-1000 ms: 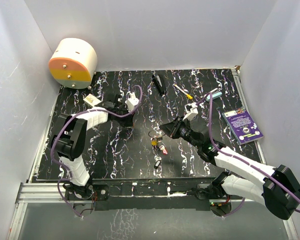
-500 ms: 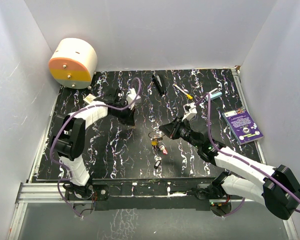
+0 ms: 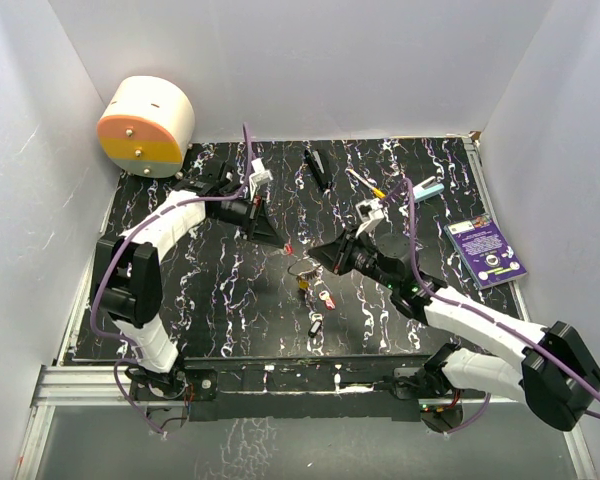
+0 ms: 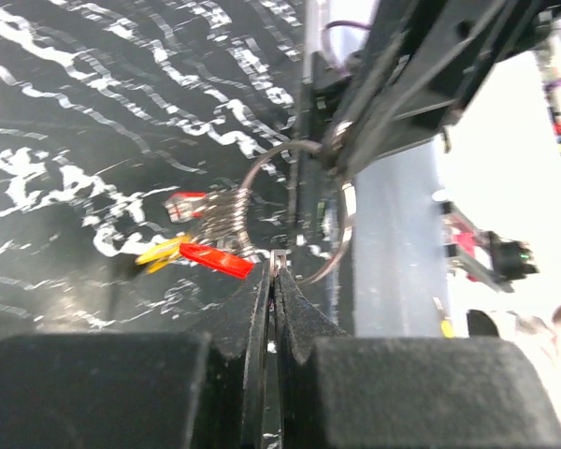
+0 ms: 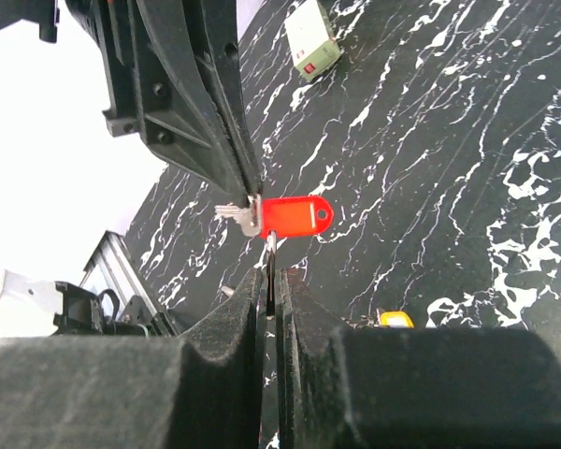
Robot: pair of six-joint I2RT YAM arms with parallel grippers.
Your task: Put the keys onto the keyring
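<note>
My left gripper (image 3: 276, 238) is shut on a red-headed key (image 3: 288, 247), held above the mat right beside the keyring (image 3: 302, 268). In the left wrist view the jaws (image 4: 277, 271) pinch the key's metal end, its red head (image 4: 215, 260) pointing left, just under the silver ring (image 4: 294, 210). My right gripper (image 3: 320, 256) is shut on the ring's wire (image 5: 272, 245); the red key (image 5: 294, 215) sits just above its tips (image 5: 272, 271). A yellow key (image 3: 305, 283) hangs from the ring and a pink key (image 3: 327, 298) lies on the mat. A black key (image 3: 316, 326) lies on the mat nearer the front.
An orange and white cylinder (image 3: 146, 125) stands at the back left. A long black bar (image 3: 318, 168), a white stick with yellow tip (image 3: 365, 182) and a light blue piece (image 3: 430, 188) lie at the back. A purple card (image 3: 487, 251) lies at the right. A small white box (image 5: 312, 47) lies at the left.
My left arm has swung up and right, bringing the red key up to the keyring. My right gripper has shifted slightly left with the ring.
</note>
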